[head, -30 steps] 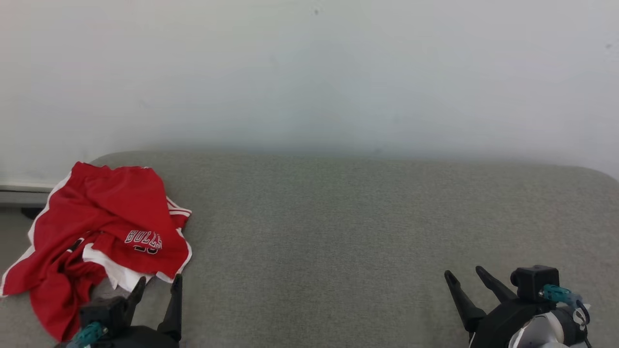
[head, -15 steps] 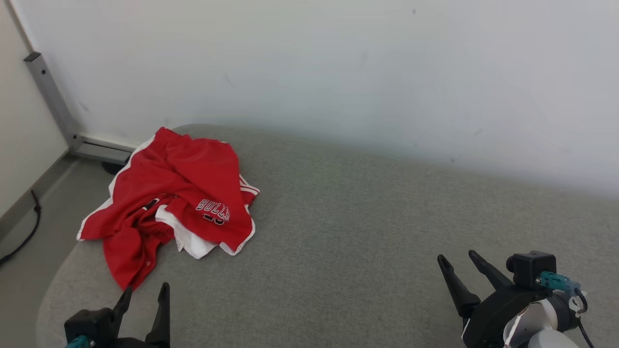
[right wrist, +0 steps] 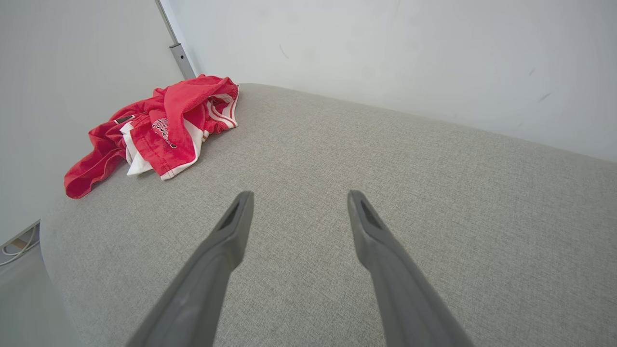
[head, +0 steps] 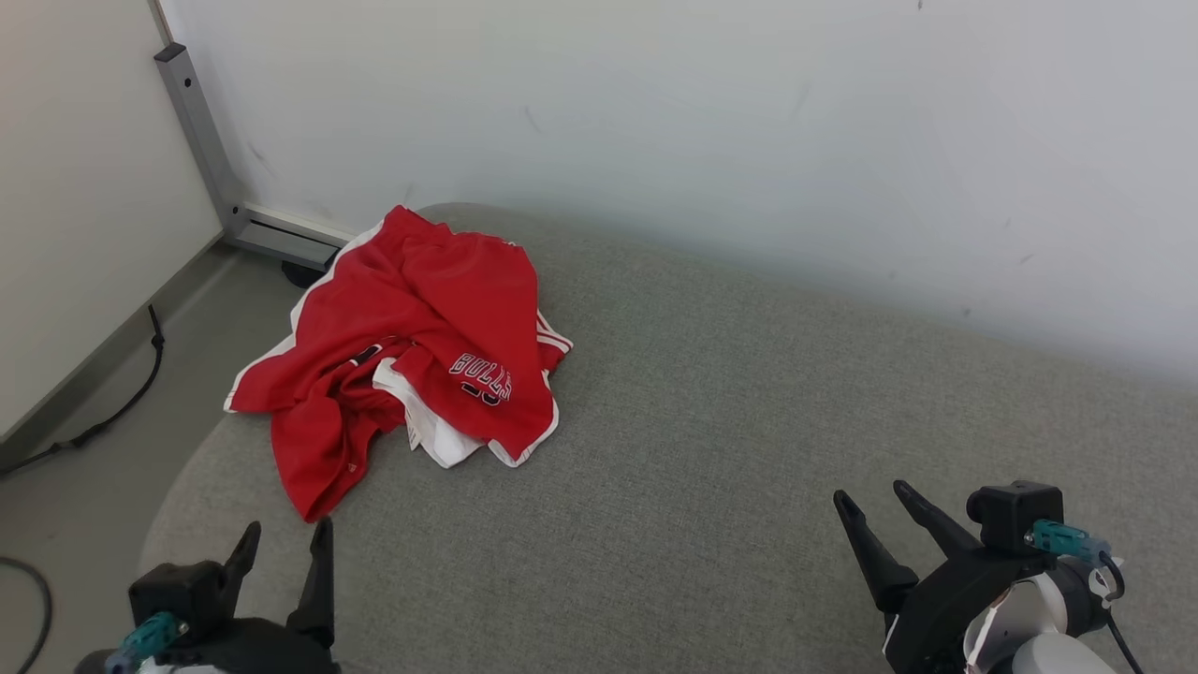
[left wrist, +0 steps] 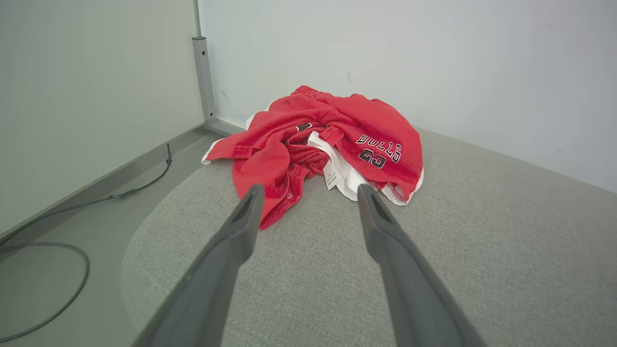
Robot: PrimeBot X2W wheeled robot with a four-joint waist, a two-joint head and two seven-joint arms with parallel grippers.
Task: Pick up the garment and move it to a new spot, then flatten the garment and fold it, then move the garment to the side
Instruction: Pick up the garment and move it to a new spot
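Observation:
The garment [head: 412, 337] is a red pair of shorts with white trim and "BULLS 23" lettering, lying crumpled at the far left end of the grey cushioned surface [head: 711, 449]. It also lies ahead in the left wrist view [left wrist: 332, 144] and far left in the right wrist view [right wrist: 159, 125]. My left gripper [head: 285, 534] hovers open just short of the garment's near edge, nothing between its fingers [left wrist: 241, 231]. My right gripper [head: 875, 496] stands open over bare cushion at the lower right, well away from the garment.
A white wall [head: 711, 122] backs the cushion. A grey metal post [head: 201, 131] stands in the corner at the left, with a baseboard beside it. Black cables [head: 112, 393] trail on the floor past the cushion's rounded left edge.
The head camera has turned left and down, so the garment now sits nearer the middle of the picture and the floor and corner post show. Both grippers stay open.

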